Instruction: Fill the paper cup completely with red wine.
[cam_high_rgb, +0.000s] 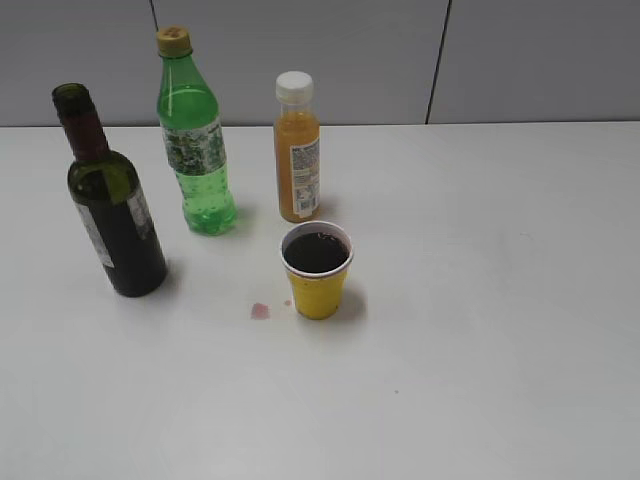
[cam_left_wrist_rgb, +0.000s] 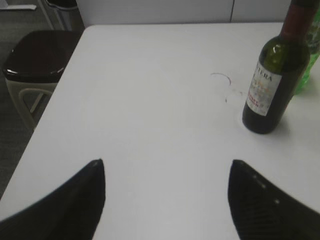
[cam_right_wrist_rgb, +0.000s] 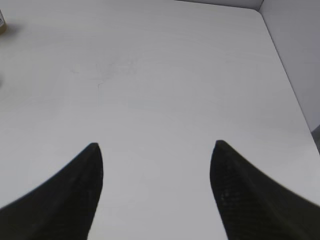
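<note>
The yellow paper cup (cam_high_rgb: 317, 270) stands upright at the table's middle, holding dark red wine (cam_high_rgb: 316, 252) close to its white rim. The dark wine bottle (cam_high_rgb: 109, 205) stands upright and uncapped at the left; it also shows in the left wrist view (cam_left_wrist_rgb: 274, 75), far right of the jaws. My left gripper (cam_left_wrist_rgb: 166, 165) is open and empty over bare table. My right gripper (cam_right_wrist_rgb: 156, 146) is open and empty over bare table. Neither gripper shows in the exterior view.
A green soda bottle (cam_high_rgb: 194, 135) and an orange juice bottle (cam_high_rgb: 298, 148) stand behind the cup. A small pink wine spot (cam_high_rgb: 260, 311) lies left of the cup. A faint ring stain (cam_left_wrist_rgb: 220, 77) marks the table. A dark stool (cam_left_wrist_rgb: 35, 57) stands beyond the table's left edge.
</note>
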